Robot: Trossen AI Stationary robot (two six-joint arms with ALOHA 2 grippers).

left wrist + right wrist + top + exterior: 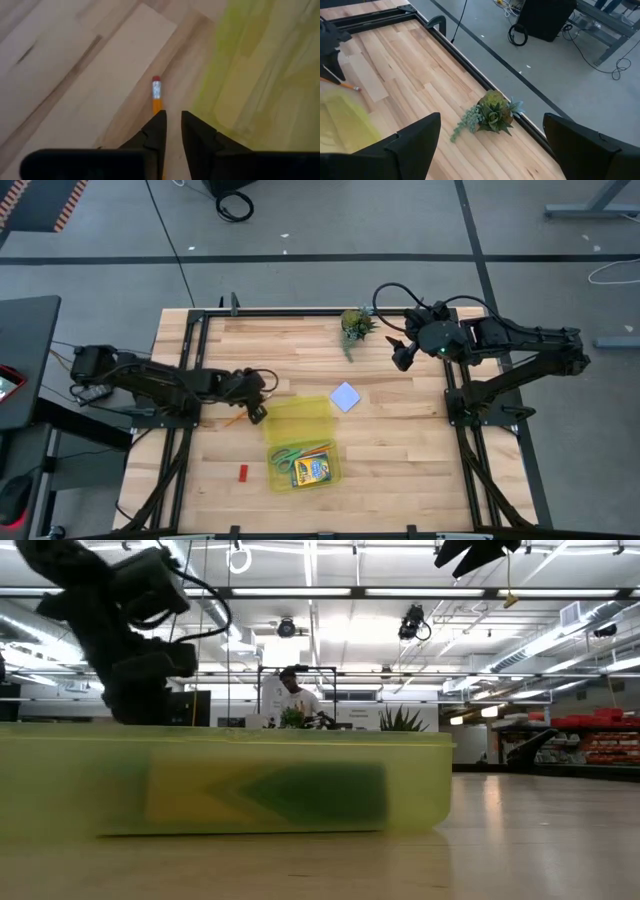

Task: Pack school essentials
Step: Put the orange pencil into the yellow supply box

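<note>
Left wrist view, left gripper (171,125) around orange pencil (157,97), beside yellow case (260,75)

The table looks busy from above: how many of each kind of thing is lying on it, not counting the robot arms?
Yellow case: 1
Scissors: 1
Crayon box: 1
Pencil: 1
Blue note pad: 1
Red block: 1
Potted plant: 1
Total: 7

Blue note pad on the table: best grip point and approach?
The pale blue note pad lies flat, alone on bare wood right of the yellow case, rotated diamond-wise. Probably come straight down and pinch two opposite edges across its width. The right gripper, fingers open, hovers near the plant, closest.
</note>
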